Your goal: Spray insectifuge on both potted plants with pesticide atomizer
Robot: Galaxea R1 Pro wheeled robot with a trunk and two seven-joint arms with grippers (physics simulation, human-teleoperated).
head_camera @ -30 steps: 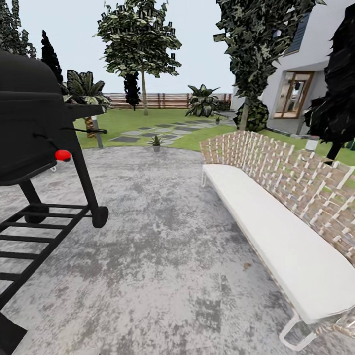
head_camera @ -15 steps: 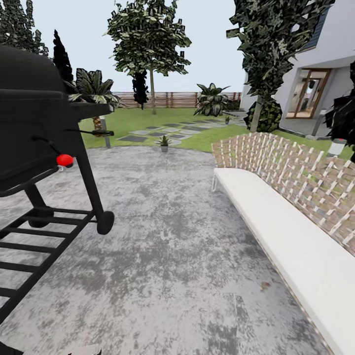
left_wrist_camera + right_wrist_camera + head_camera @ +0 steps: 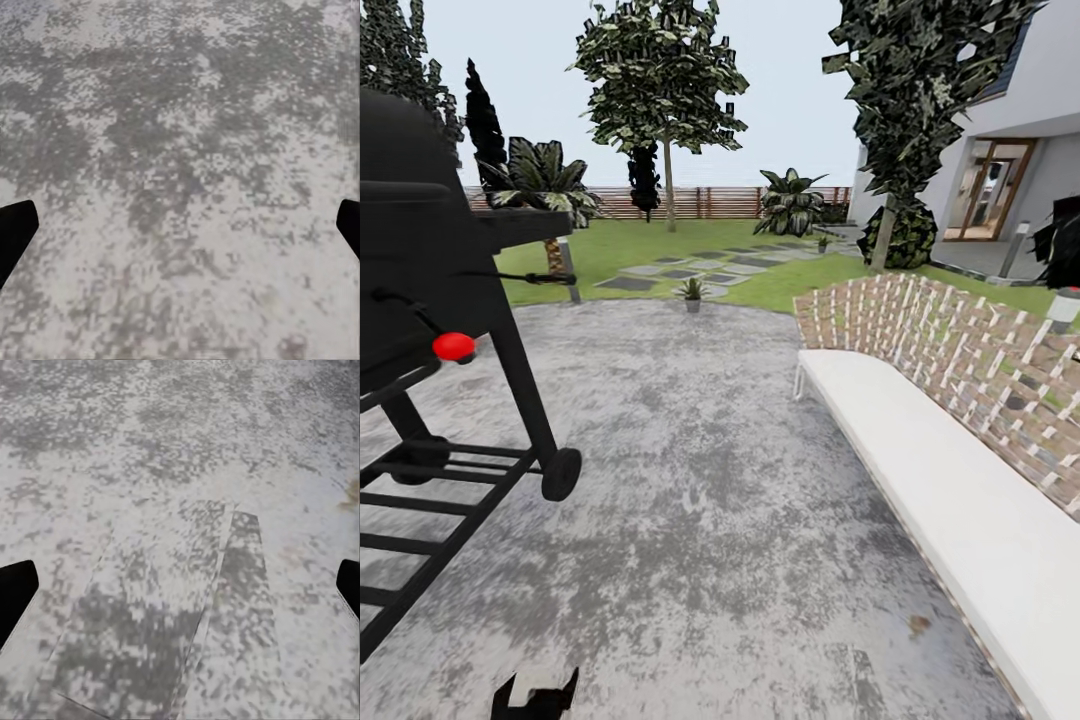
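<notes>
Both sets of fingers, left (image 3: pixel 16 229) and right (image 3: pixel 15 591), hung spread wide and empty above the grey patio (image 3: pixel 710 480), a potted plant (image 3: pixel 692 292) far ahead.

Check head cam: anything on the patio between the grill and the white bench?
Head view: only bare mottled grey patio lies between the black grill and the white bench. A potted plant sits beyond, at the lawn's edge.

Black fingertips (image 3: pixel 16 229) with angular, slanted ends show at both edges of each wrist view, and a jagged black robot part (image 3: pixel 536 695) shows at the head view's bottom.
</notes>
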